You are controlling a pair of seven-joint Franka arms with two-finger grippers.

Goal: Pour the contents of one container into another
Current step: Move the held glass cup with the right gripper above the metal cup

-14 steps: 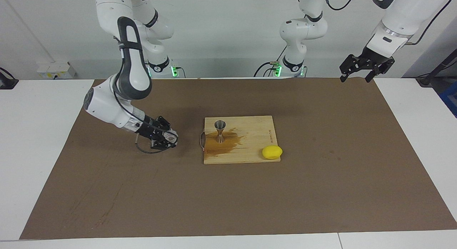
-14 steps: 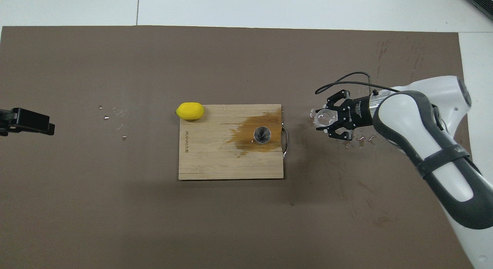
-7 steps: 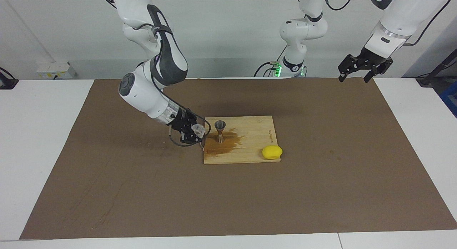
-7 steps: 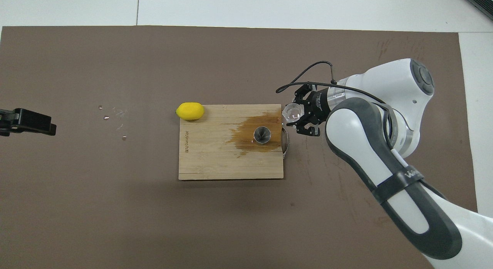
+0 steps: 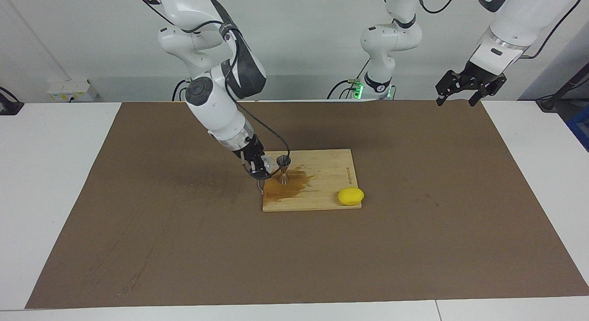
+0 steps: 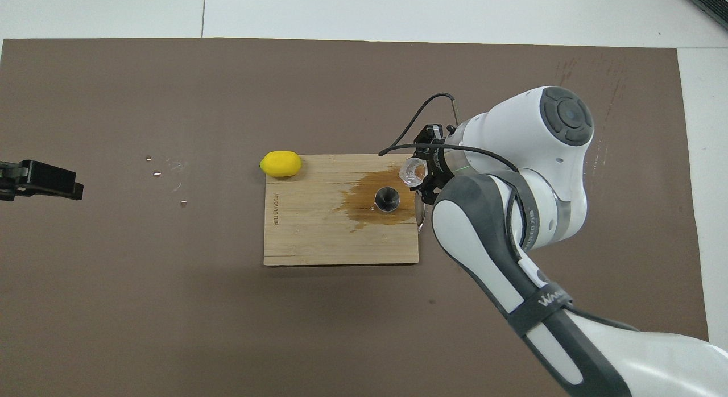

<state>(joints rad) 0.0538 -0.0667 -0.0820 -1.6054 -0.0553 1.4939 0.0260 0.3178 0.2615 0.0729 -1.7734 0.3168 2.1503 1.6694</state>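
White bench (image 5: 55, 183) under a wide brown mat (image 5: 184, 247) fills the scene, with a pale wall at the robots' end. Nearest the camera across from the robots, the mat lies bare, marked only by faint streaks. Midway along it sits a wooden cutting board (image 5: 326, 192), its metal handle on the edge toward the right arm's end of the bench. A yellow lemon (image 5: 350, 196) rests at the board's corner farthest from the robots, toward the left arm's end, partly overhanging the edge. A dark brown wet stain (image 5: 287, 185) spreads over the board's handle end. A small silver hourglass-shaped jigger (image 5: 283, 169) stands upright in that stain, its open mouth facing up. Just beside the jigger, toward the right arm's end, the right tool (image 5: 263, 167) is clenched on a small clear ribbed glass cup (image 5: 268, 163), held above the board's handle edge and tipped toward the jigger; whether the cup touches the jigger's rim cannot be told. The right arm slopes down to it from its base at the robots' end. A few small water droplets (image 6: 165, 172) dot the mat toward the left arm's end. The left tool (image 5: 464, 86) hangs released, fingers apart, high over the mat toward the left arm's end, and that arm waits
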